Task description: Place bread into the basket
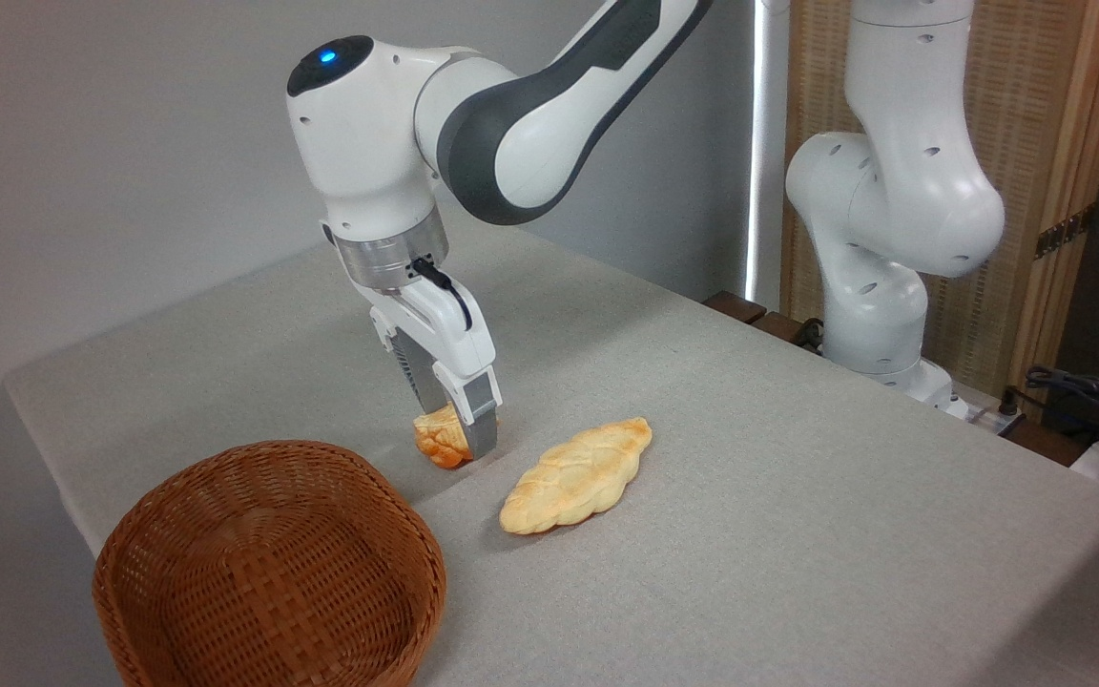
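Bread [439, 441]: small round golden-orange bun with a paler ridged top, seen against the grey cloth-covered table [798, 496], just behind the basket's far rim and left of the braided loaf. Partly hidden by the near finger.

Gripper [459, 429]: two-finger claw, white body with grey fingers, pointing down, tips level with the bun. Fingers set wide on either side of the bun, not closed against it; near finger [479, 420] in front of the bun's right side, far finger mostly hidden behind. Whether the bun is off the cloth: cannot tell.

Basket [177, 515]: round brown woven wicker basket, deep bowl shape, at the front left corner of the table, partly cut off by the lower edge. Much larger than the bun. Near the bun, not touching.

Loaf [576, 475]: long pale braided leaf-shaped bread, golden at the far tip, lying flat at a slant, right of the bun and apart from it.

Arm [511, 124]: white and dark grey, blue light on the wrist joint, reaching in from upper right; base [883, 286] standing beyond the table's right edge.

Backdrop: grey wall, wood-framed woven screen [1065, 143] at right, dark cables [1084, 391] at the far right.
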`<state>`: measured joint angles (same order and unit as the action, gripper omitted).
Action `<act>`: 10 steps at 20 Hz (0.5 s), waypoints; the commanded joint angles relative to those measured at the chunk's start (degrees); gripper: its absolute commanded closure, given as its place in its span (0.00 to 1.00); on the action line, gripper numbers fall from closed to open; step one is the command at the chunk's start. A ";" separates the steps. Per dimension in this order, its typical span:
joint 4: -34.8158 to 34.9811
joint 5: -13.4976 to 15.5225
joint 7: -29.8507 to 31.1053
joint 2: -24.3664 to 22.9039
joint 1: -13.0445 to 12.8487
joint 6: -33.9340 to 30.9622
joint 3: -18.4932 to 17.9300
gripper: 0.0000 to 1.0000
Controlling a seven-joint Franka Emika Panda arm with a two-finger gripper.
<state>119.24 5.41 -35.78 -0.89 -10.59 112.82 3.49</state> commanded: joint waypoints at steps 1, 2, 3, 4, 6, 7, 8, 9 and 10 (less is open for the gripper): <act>0.47 -0.67 -0.52 0.27 -0.13 1.09 -0.06 0.00; 0.47 -0.67 -0.52 0.27 -0.13 1.09 0.03 0.00; 0.47 -0.67 -0.52 0.36 -0.22 1.09 0.03 0.00; 0.47 -0.67 -0.52 0.45 -0.74 1.09 0.03 0.00; 0.38 -0.67 -0.34 0.54 -1.10 1.09 0.03 0.00; 0.47 -0.67 -0.34 0.54 -1.10 1.18 0.03 0.00; 0.47 -0.67 -0.34 0.80 -1.18 1.27 0.03 0.00; 0.47 -0.67 -0.34 1.06 -1.27 1.53 0.03 0.00; 0.38 -0.58 -0.34 1.15 -1.36 1.62 0.03 0.00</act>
<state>119.24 5.41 -35.78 -0.44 -11.59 113.00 3.56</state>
